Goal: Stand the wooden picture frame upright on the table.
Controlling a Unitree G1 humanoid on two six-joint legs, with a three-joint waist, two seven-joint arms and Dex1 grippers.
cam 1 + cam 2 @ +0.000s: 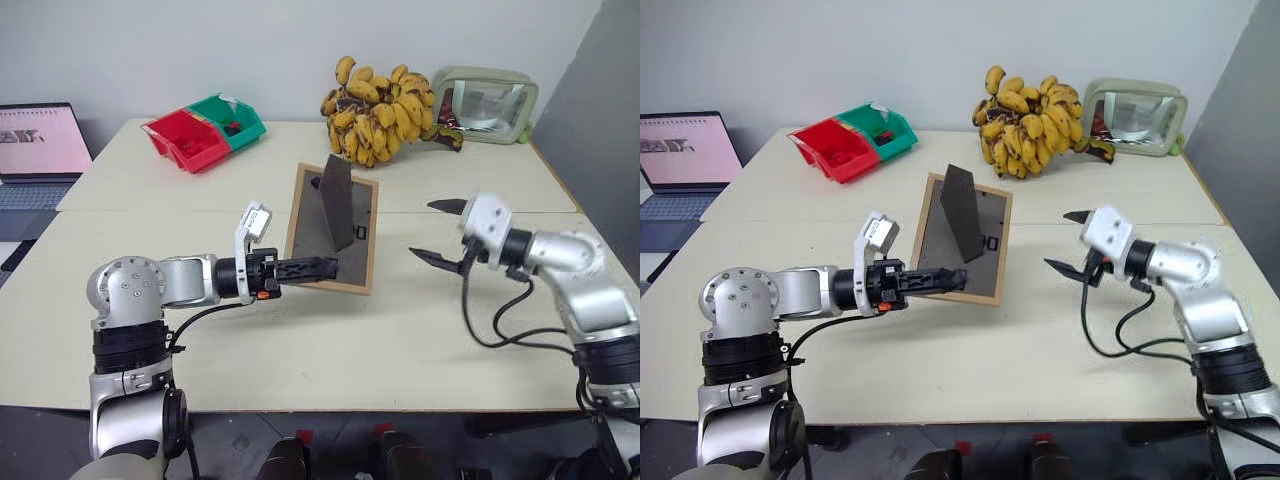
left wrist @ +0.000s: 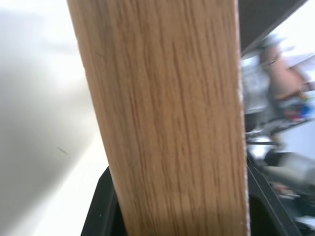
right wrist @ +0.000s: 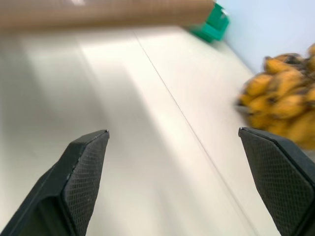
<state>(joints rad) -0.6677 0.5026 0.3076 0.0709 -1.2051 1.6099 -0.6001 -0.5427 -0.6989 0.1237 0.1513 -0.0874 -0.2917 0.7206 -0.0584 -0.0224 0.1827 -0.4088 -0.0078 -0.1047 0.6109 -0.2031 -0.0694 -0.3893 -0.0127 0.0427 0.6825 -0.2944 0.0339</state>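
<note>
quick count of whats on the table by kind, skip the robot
wooden picture frame: 1, held by the left gripper
storage bins: 2, one red bin, one green bin
bunch of bananas: 1
clear pouch: 1
laptop: 1, at the table's far left edge
total: 6

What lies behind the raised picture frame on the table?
Behind the frame, at the table's far edge, sit bananas, a clear pouch and red and green bins. The frame's front is turned away, unseen.
</note>
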